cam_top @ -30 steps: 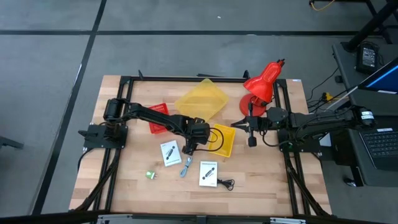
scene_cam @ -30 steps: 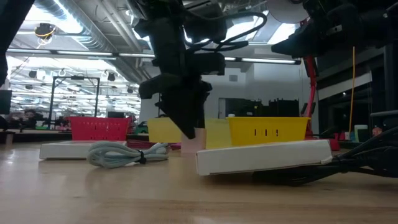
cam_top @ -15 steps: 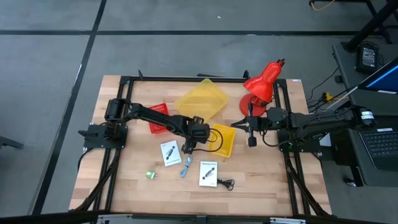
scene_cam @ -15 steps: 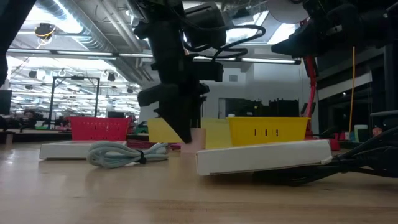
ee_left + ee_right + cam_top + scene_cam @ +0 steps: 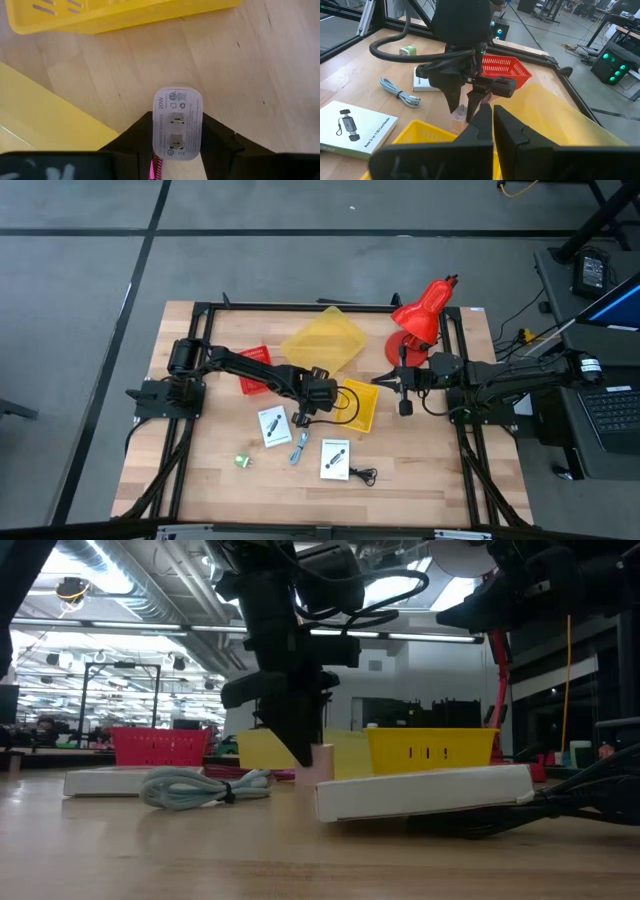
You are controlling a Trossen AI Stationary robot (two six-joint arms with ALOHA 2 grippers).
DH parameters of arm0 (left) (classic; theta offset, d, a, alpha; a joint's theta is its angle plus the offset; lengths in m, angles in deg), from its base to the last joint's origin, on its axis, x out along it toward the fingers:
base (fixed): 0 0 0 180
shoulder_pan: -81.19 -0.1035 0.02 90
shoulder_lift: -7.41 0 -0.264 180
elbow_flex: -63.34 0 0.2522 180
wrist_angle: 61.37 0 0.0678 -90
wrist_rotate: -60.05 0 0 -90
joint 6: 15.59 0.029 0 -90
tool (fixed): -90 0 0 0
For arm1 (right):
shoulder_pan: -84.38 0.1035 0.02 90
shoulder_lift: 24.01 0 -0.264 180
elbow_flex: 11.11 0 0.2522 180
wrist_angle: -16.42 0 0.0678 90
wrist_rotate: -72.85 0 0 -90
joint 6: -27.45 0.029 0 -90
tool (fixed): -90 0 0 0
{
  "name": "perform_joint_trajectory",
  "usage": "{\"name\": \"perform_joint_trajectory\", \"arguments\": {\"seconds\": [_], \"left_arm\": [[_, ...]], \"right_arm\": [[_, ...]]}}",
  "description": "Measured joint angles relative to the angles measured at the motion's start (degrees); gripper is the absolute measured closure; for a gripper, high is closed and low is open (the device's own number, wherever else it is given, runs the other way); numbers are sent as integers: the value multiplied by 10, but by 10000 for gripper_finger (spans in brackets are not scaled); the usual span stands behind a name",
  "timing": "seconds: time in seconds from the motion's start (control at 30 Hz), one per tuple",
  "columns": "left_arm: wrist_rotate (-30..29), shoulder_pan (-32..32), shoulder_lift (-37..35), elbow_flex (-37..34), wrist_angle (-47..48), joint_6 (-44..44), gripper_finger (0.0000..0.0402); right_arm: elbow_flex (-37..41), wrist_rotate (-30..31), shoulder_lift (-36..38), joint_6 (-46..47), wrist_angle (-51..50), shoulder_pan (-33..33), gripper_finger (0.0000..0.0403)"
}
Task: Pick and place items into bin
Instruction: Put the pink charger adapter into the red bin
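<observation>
Right now my left gripper (image 5: 303,418) clenches its fingers on a small white plastic charger plug (image 5: 177,123), low over the wooden desk (image 5: 200,480) just left of the yellow plastic bin (image 5: 358,406). Next: lift, swing right, release over it. My right gripper (image 5: 392,379) waits, fingers closed.

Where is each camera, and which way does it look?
High view: above, looking straight down; both arms show.
Low view: at table height, looking across; the left gripper hangs down.
Left wrist view: on the left arm, facing the table; its fingers clamp a white charger.
Right wrist view: on the right arm, facing the left arm.
Shared: the yellow bin.
</observation>
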Motion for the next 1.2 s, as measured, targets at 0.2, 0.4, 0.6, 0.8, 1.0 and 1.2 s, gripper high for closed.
{"name": "perform_joint_trajectory", "arguments": {"seconds": [0.2, 0.4, 0.6, 0.8, 1.0, 1.2], "left_arm": [[-2, 7, 0, 0, 0, 16, 282], [5, 18, -9, -1, 26, 20, 282], [52, 19, -46, -1, 27, 10, 282], [74, 19, -100, -1, 27, 9, 282], [145, 4, -161, -1, 28, 10, 282], [183, -22, -217, -51, -38, 10, 282]], "right_arm": [[0, 0, 0, 0, 0, 0, 402], [0, 0, 0, 0, 0, 0, 402], [0, 0, 0, -1, -2, 0, 402], [0, 0, 0, -2, -3, 0, 402], [0, 0, 0, -2, -4, 0, 402], [0, 0, 0, -2, -5, 0, 402]]}}
